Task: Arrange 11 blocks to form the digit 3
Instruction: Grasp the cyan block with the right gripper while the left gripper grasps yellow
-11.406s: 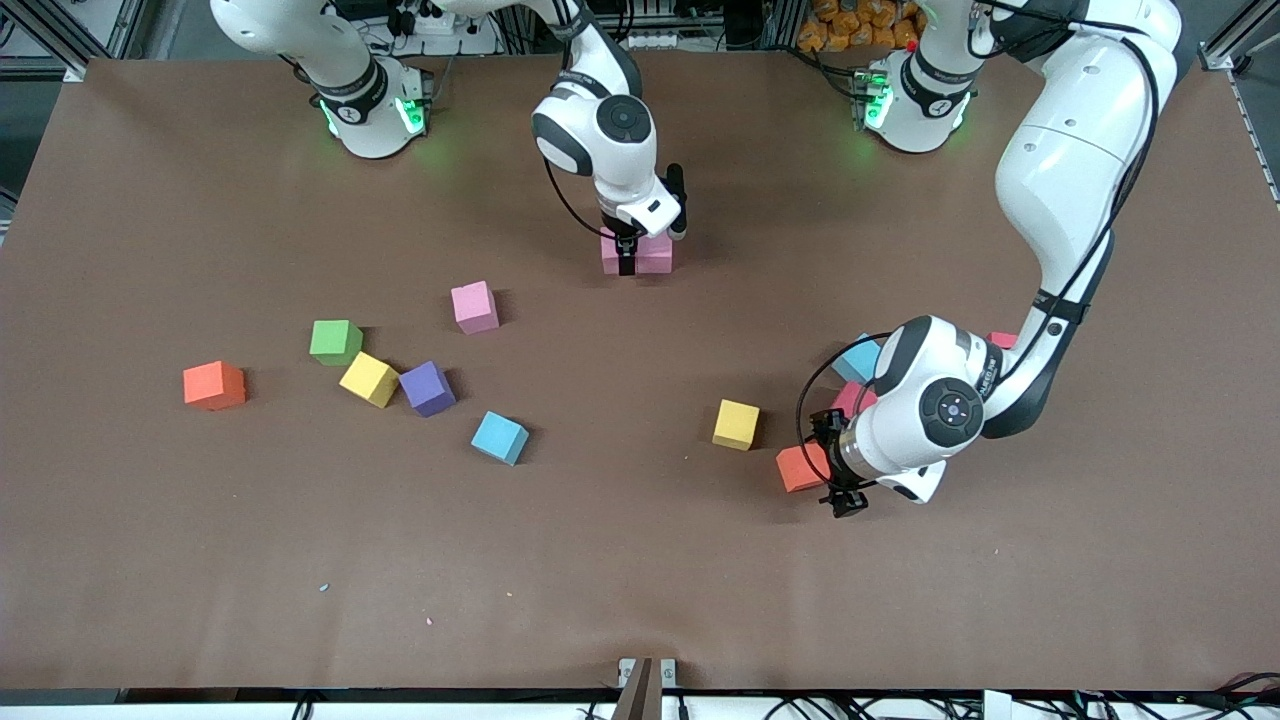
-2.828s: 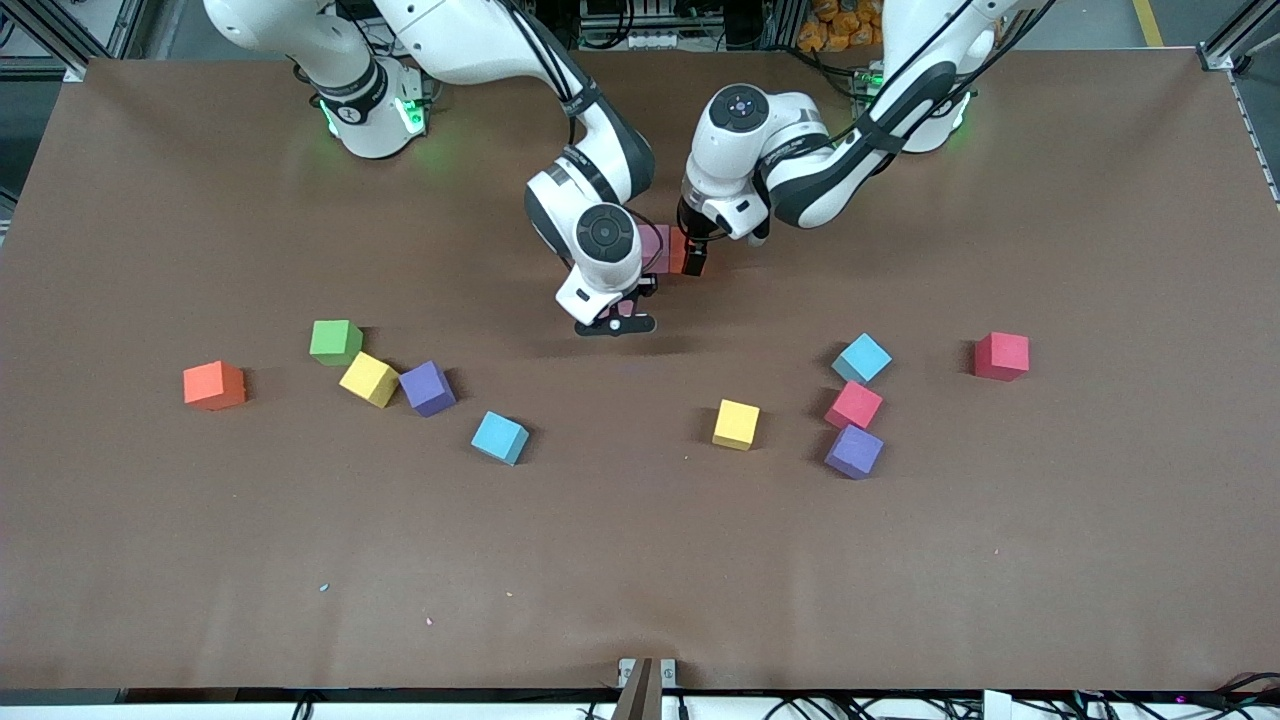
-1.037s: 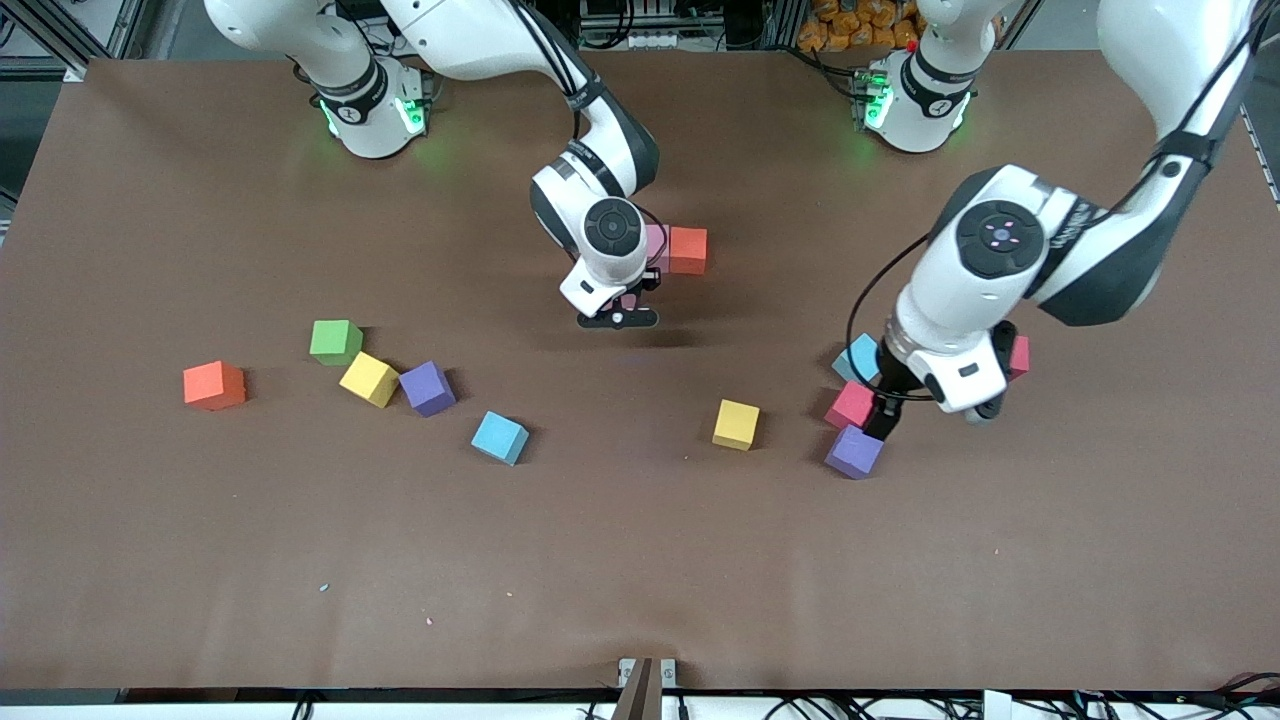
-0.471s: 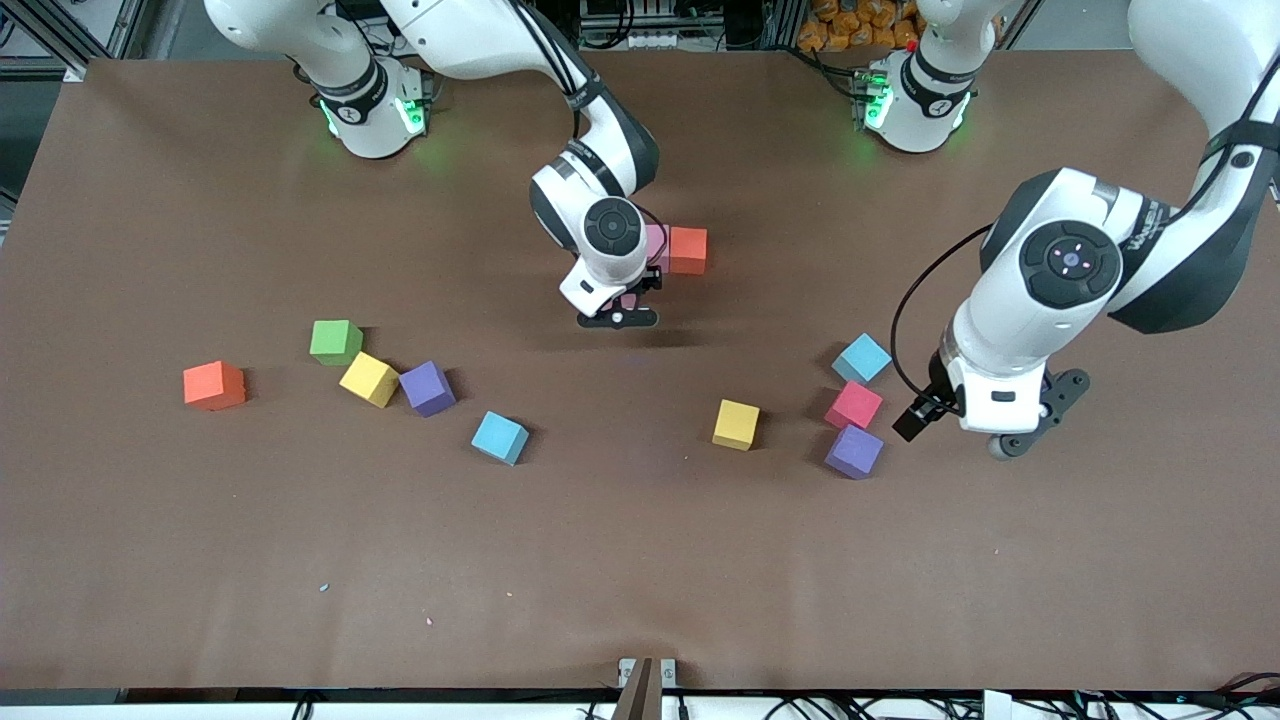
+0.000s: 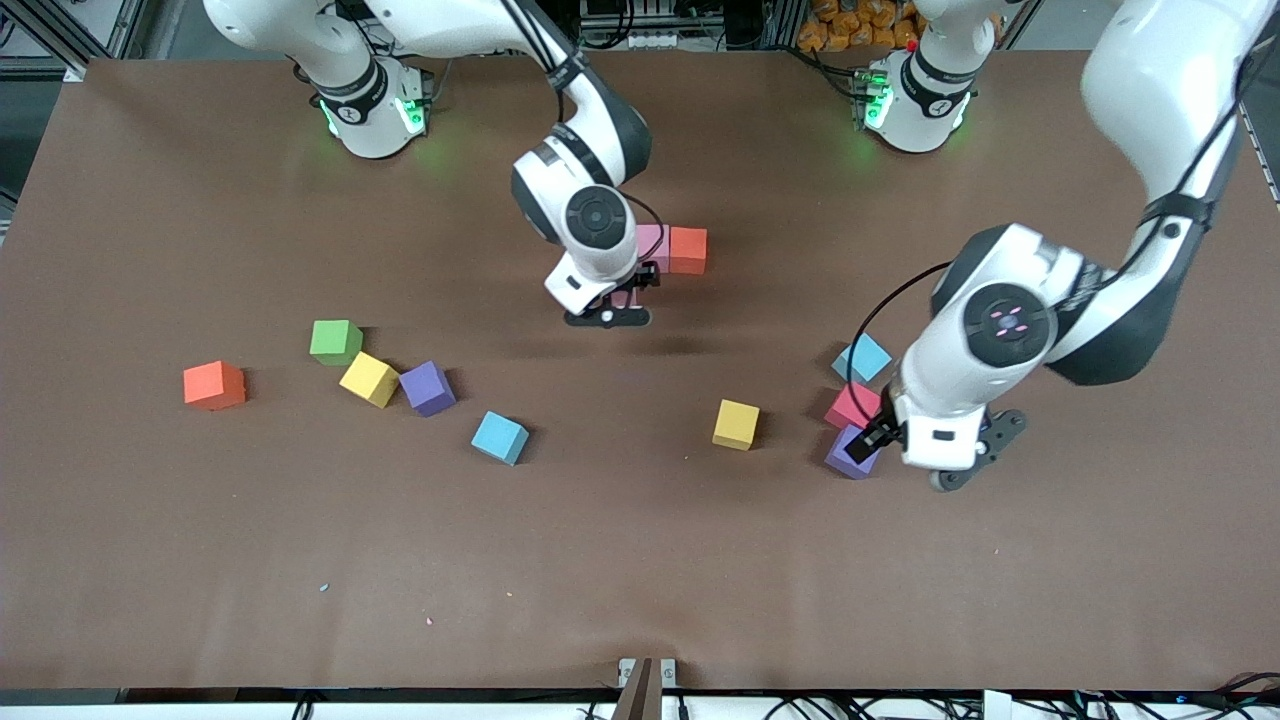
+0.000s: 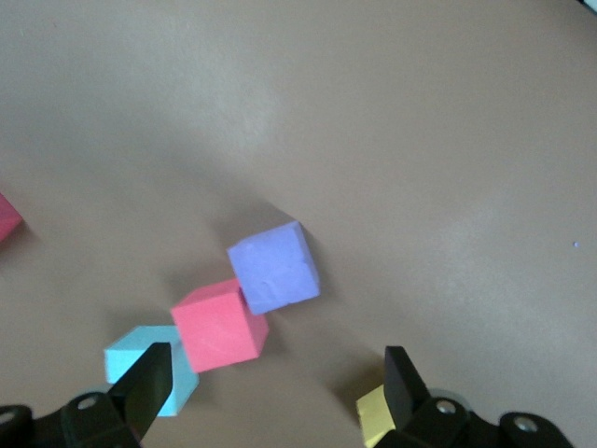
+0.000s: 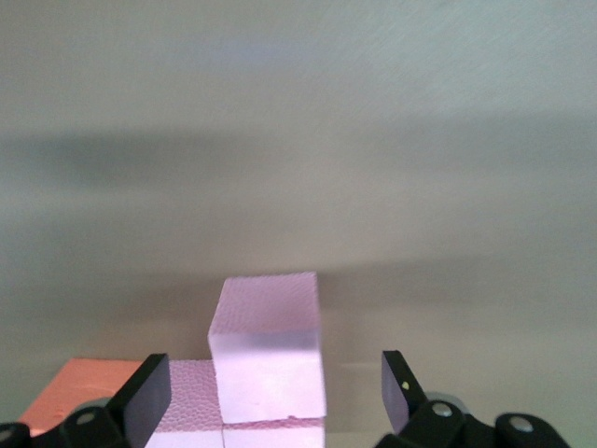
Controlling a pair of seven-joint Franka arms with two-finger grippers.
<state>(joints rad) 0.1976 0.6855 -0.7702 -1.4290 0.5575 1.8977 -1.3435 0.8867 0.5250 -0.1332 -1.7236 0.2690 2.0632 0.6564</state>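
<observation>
The brown table (image 5: 200, 560) has small soft foam cubes on it, and the job is to line eleven of them up into a big number 3. Nearest the front camera, toward the left arm's end, sits a purple foam cube (image 5: 850, 455), with a dark pink foam cube (image 5: 852, 403) touching it and a light blue foam cube (image 5: 864, 357) a bit farther up. The left gripper (image 6: 270, 383) hangs over these three with its black fingers (image 6: 145, 383) spread wide and nothing in them, so I think it wants to pick up the purple one. A yellow foam cube (image 5: 736, 424) waits near them. Toward the right arm's end lie another light blue foam cube (image 5: 499, 437), a second purple foam cube (image 5: 427, 387), a second yellow foam cube (image 5: 369, 379), an orange foam cube (image 5: 214, 385) and a green foam cube (image 5: 335, 341); the green one is not needed. Farther up, in the middle, the number 3 is just starting: three light pink foam cubes sit by an orange-red foam cube (image 5: 688, 250), packed tight so they make a bar and a join. The right gripper (image 7: 270, 383) is above a light pink cube with its fingers wide apart, not squeezing it, so the cube rests on the table by itself. Many cubes are not in place yet.
</observation>
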